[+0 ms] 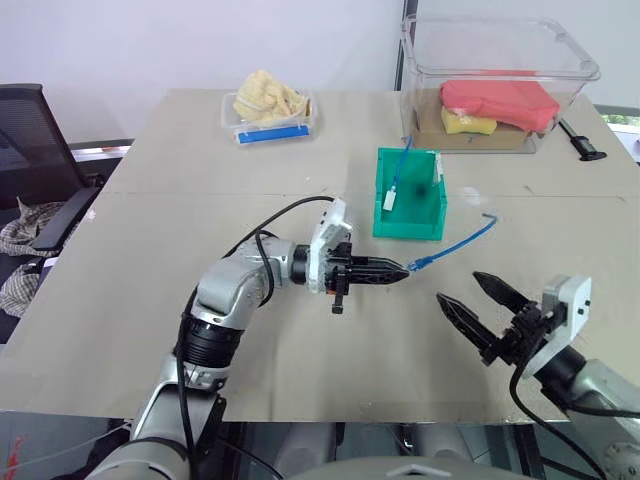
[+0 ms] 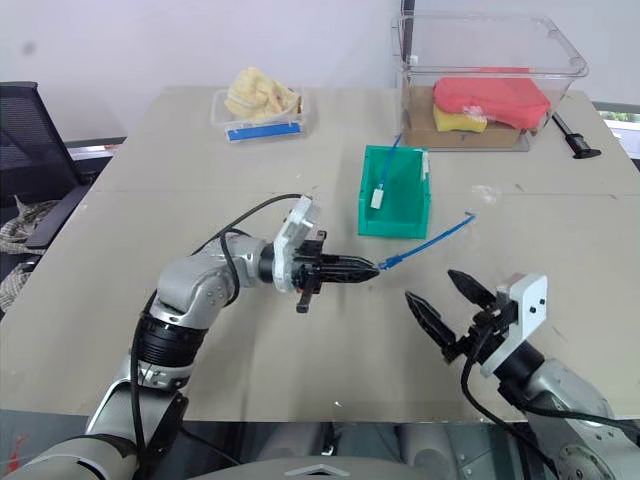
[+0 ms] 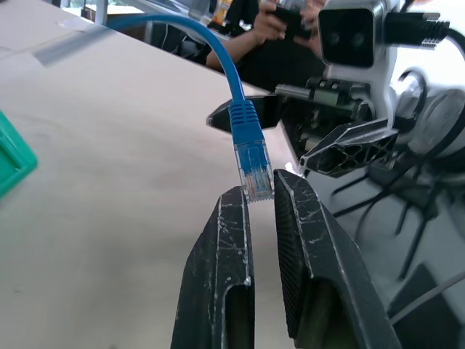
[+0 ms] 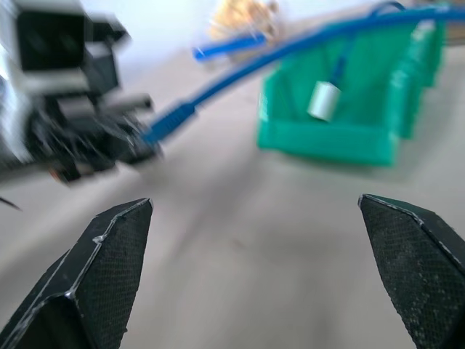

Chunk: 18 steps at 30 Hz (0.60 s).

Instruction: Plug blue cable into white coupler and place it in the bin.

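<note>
Plug-end grip: my left pincer point(image 1: 400, 269) pinches the blue cable point(image 1: 455, 244) at its clear, ridged plug, cord arcing free above the matte worktop point(image 1: 150, 290), presented for handover. My right pincer point(image 1: 478, 298) gapes wide, empty. Behind, the glossy green bin point(image 1: 409, 222) already holds another corded white block.

A wide beige counter point(image 1: 200, 210) is seen, made of two boards joined at a seam across the middle of the frame. Near the centre, slightly to the right, the green bin point(image 1: 408, 195) is set on it, and a large clear plastic tub point(image 1: 495, 85) holding red and yellow items is placed at the upper right. A small clear tray point(image 1: 268, 110) with a blue strip is set at the upper middle, and a black object point(image 1: 583, 142) is laid at the right edge beside the tub.
</note>
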Available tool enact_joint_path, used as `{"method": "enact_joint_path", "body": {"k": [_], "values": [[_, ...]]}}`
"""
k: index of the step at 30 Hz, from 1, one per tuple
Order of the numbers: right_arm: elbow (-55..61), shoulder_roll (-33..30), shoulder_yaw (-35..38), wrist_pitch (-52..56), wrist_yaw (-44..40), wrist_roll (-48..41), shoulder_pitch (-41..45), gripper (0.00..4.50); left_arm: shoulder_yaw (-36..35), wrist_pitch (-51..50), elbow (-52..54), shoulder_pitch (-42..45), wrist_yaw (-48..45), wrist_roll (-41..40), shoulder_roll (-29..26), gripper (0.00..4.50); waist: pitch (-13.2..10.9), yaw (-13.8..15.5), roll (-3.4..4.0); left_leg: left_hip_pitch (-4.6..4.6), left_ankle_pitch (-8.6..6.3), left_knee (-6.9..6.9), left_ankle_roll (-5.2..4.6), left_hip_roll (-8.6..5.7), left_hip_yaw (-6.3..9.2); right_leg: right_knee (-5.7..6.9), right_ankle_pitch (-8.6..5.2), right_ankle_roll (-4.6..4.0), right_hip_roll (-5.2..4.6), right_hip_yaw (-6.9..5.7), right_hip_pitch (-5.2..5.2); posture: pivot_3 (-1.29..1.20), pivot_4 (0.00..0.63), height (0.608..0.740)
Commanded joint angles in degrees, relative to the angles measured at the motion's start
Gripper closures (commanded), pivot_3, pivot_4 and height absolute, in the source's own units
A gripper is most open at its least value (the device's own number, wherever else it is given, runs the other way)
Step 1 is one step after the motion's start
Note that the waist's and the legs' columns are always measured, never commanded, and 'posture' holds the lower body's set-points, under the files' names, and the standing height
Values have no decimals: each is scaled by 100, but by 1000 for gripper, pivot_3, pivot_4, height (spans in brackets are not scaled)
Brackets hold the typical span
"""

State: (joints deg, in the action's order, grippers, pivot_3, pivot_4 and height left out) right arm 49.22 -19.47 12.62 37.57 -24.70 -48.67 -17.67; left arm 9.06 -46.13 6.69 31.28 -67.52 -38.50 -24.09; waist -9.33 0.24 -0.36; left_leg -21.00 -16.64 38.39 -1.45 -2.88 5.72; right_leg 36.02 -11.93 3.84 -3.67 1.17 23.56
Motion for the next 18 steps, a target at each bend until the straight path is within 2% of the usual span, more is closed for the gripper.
{"method": "enact_joint_path", "body": {"k": [1,10,13,18], "values": [[187,42,-210,164,362,-897,390,14,-338,-627,371,133,136,-657,-58,4500,0,-27,0,0,0,0,0,0,0,0,0,0,0,0,0,0,150,739],[-224,-93,-404,241,1140,-2715,1258,14,-589,-1421,594,110,207,-1480,-274,4500,-1,-88,1,0,0,-2,1,-1,0,0,0,0,1,2,0,0,150,739],[-252,-269,-467,259,1210,-2926,1332,836,-632,-1501,640,78,278,-1645,-282,4500,-1,-88,1,-1,0,-2,1,-1,-1,0,0,0,0,3,1,0,150,739],[-242,-489,-591,201,1180,-2986,1238,836,-694,-1579,630,51,332,-1832,-314,4500,-1,-89,1,0,0,-3,0,-1,-3,0,0,0,2,4,1,0,150,739]]}}
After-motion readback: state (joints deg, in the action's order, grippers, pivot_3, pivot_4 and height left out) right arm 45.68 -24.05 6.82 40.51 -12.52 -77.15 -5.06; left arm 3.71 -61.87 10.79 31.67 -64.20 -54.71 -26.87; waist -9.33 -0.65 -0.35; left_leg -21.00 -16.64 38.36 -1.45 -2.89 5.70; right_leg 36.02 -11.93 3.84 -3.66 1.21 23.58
